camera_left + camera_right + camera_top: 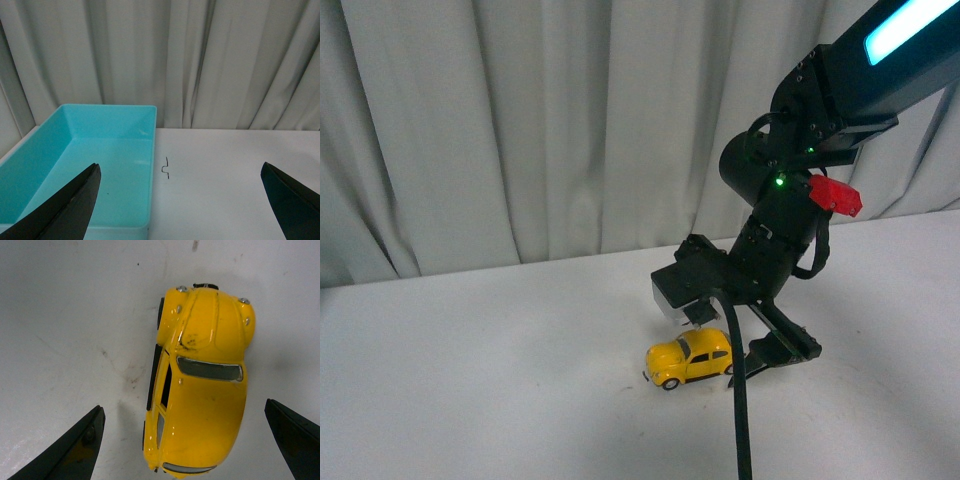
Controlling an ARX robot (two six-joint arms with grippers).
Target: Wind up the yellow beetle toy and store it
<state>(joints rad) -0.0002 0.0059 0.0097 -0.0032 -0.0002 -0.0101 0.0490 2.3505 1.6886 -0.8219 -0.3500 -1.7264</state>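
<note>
- Approach looks like the step in hand: the right gripper (184, 445) hangs released, jaws spread wide, directly over the yellow beetle toy (202, 385), which stands on its wheels on the counter (75, 315).
- Each finger sits outboard of one flank of the toy, clear of the body as far as the right wrist view shows; nothing is grasped yet.
- The next move, I judge, calls for a straight descent and a squeeze across the doors, low enough that the rounded shell does not slip out, and firm enough to roll the toy back on its wheels for winding.
- The toy is glossy bright yellow with dark windows, small silver lamps, a black strip along one side, and dark scuffs on its curved hood.
- Well away from that grasp, the left gripper (182, 200) is also spread and empty, hovering over bare counter.
- Ahead of it and to one side lies an empty turquoise bin (152, 150), the likely place for storing.
- Beyond the bin hangs a pale pleated curtain (200, 60).
</note>
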